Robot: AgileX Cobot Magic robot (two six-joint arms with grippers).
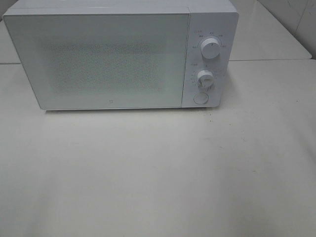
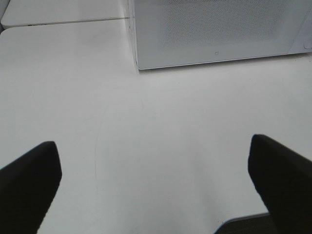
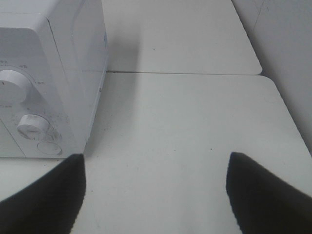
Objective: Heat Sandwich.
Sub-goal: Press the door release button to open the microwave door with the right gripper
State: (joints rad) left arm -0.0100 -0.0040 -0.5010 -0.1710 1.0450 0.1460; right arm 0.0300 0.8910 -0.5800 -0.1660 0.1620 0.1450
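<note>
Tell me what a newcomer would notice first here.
The white microwave, door shut, fills the back of the white table, with an upper knob, a lower knob and a round button on its right-hand panel. The left pincer and the right pincer both hang open over the table, holding nothing.

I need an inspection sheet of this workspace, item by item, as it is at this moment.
Surface: white table, with faint scuff marks.
Job's things: sandwich not seen in any view; white microwave at the back of the table, door closed.
Clutter: nothing seen.
Grippers: left end effector open, holding nothing; right end effector open, holding nothing.
Cables: nothing seen.
Surroundings: second white table behind the first; tiled wall at the far right.
</note>
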